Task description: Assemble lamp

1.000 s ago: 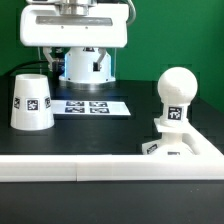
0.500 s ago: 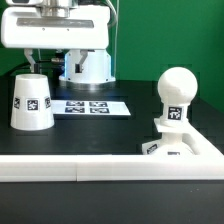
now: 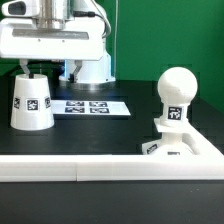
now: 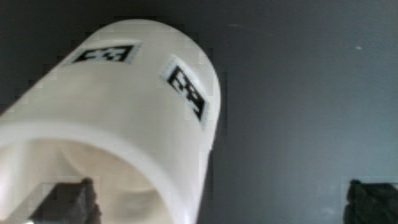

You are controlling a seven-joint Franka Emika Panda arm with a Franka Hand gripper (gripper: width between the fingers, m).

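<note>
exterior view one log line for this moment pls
stage: approach shade | end effector: open, above shade, no contact | bulb: seated on base | marker board: flat on table

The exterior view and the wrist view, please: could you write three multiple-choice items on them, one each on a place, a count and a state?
1. Where does the white tapered cup-shaped plastic shade stand in the exterior view?
A. on the left
B. on the right
C. on the bulb

2. How many tags does the shade show in the wrist view?
A. none
B. two
C. five

3. Where is the white ball-topped plastic bulb?
A. lying on the table
B. in the gripper
C. upright on the white flat square stepped base

Answers: 1 A, it stands at the left, under the arm. 2 B, two tags show on its wall. 3 C, its neck rises from the base.
</note>
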